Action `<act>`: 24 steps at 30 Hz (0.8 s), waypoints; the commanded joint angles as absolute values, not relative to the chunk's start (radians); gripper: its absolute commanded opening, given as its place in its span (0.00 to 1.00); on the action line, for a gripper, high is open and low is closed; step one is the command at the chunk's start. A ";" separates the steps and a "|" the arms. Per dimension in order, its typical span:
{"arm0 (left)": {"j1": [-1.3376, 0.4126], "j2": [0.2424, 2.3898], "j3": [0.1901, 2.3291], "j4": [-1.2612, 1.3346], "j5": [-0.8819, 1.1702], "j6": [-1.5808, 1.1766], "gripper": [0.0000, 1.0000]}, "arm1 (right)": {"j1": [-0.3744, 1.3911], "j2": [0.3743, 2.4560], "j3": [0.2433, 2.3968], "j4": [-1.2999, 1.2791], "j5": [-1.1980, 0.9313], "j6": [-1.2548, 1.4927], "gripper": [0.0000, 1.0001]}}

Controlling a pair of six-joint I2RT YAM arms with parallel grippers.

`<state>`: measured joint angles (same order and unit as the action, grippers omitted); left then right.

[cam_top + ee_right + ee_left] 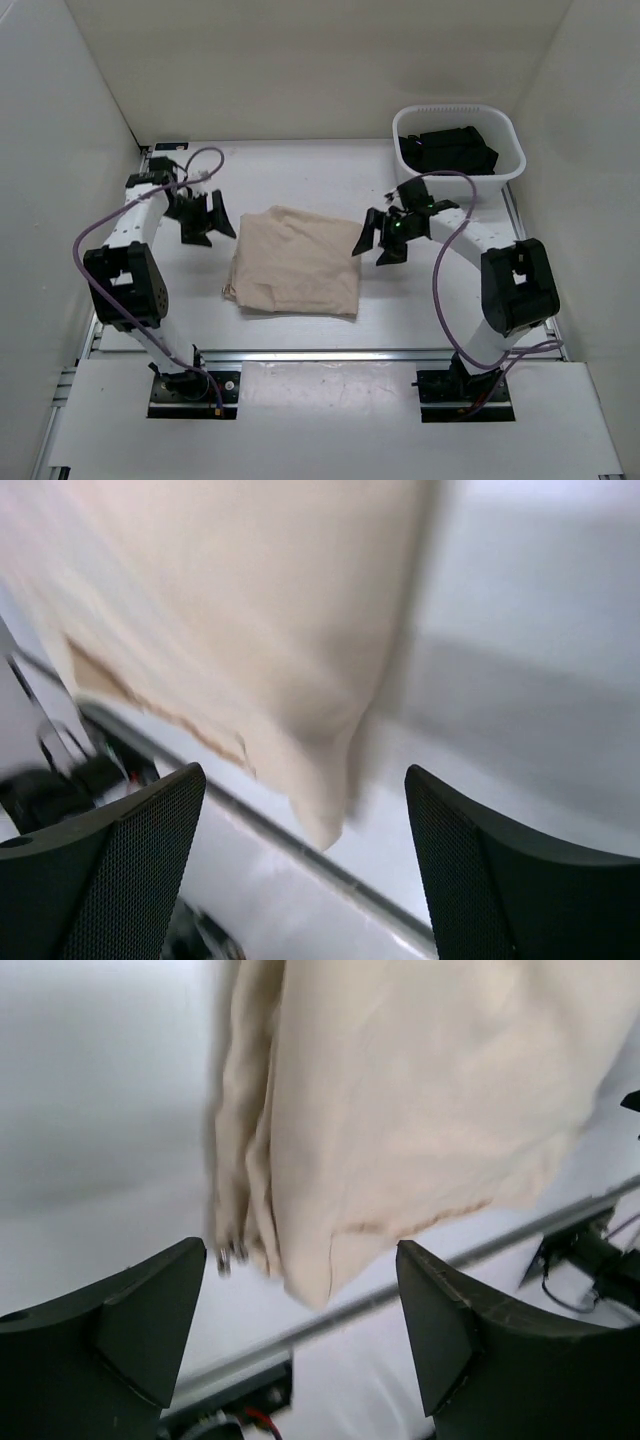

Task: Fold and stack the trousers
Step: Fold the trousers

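Note:
The light beige trousers (295,260) lie folded into a rough rectangle in the middle of the table. My left gripper (203,222) is open and empty, just off the cloth's upper left corner. My right gripper (380,238) is open and empty, just off the cloth's upper right edge. In the left wrist view the folded trousers (400,1100) lie beyond the spread fingers (150,1320), with stacked layer edges at the left. In the right wrist view the trousers (250,610) lie beyond the open fingers (130,870). A small dark label shows at the cloth's lower left corner in the left wrist view.
A white basket (505,165) holding dark clothing (447,150) stands at the back right, close behind my right arm. A metal rail (330,355) runs along the table's near edge. White walls enclose the left, back and right sides.

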<state>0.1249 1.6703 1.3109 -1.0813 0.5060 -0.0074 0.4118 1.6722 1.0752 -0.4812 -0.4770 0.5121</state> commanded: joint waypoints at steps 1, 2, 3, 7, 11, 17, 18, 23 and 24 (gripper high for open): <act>0.089 1.786 1.492 -0.988 0.539 0.000 0.89 | 0.322 1.683 1.152 -0.470 -0.364 0.553 0.85; 0.069 1.825 1.531 -0.976 0.528 0.000 0.89 | 0.313 1.734 1.167 -0.444 -0.348 0.567 0.85; 0.069 1.863 1.610 -0.976 0.528 0.000 0.89 | 0.313 1.764 1.187 -0.401 -0.336 0.583 0.85; 0.041 2.026 1.747 -0.966 0.551 0.000 0.89 | 0.324 1.899 1.287 -0.304 -0.336 0.638 0.85; 0.021 2.108 1.804 -0.956 0.604 0.000 0.74 | 0.324 1.976 1.287 -0.171 -0.334 0.751 0.80; 0.011 2.166 1.822 -0.956 0.595 0.000 0.29 | 0.324 2.031 1.287 -0.074 -0.324 0.864 0.44; 0.011 2.166 1.822 -0.956 0.595 0.000 0.15 | 0.324 2.031 1.276 -0.074 -0.277 0.885 0.24; 0.011 2.157 1.832 -0.936 0.545 0.000 0.14 | 0.314 1.990 1.252 -0.074 -0.147 0.922 0.00; 0.011 2.157 1.832 -0.927 0.545 0.000 0.14 | 0.305 1.990 1.252 -0.083 -0.137 0.922 0.00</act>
<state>0.0109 2.1925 1.7992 -0.9581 0.5640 -0.0086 0.3351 2.0182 1.2617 -0.0952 -0.2581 0.8692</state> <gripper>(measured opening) 0.165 0.009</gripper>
